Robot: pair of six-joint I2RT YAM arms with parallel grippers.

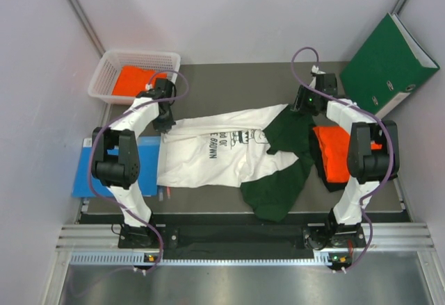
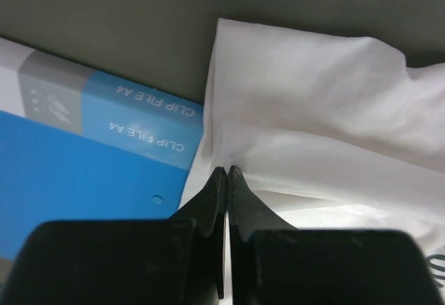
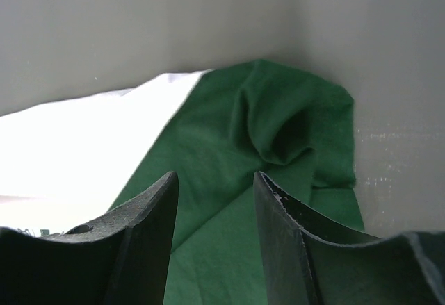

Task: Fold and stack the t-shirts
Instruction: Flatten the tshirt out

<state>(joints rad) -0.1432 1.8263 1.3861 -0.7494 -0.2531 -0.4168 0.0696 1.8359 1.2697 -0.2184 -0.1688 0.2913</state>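
A white t-shirt with dark green sleeves and a dark chest print lies spread across the middle of the table. My left gripper sits at its far left corner. In the left wrist view that gripper is shut, pinching a fold of the white cloth. My right gripper is at the far right sleeve. In the right wrist view it stands open just over the rumpled green sleeve, with nothing between the jaws. A folded orange t-shirt lies under the right arm.
A white basket at the back left holds another orange t-shirt. A green binder leans at the back right. A blue clip file lies under the shirt's left edge, and the same file shows beside my left fingers.
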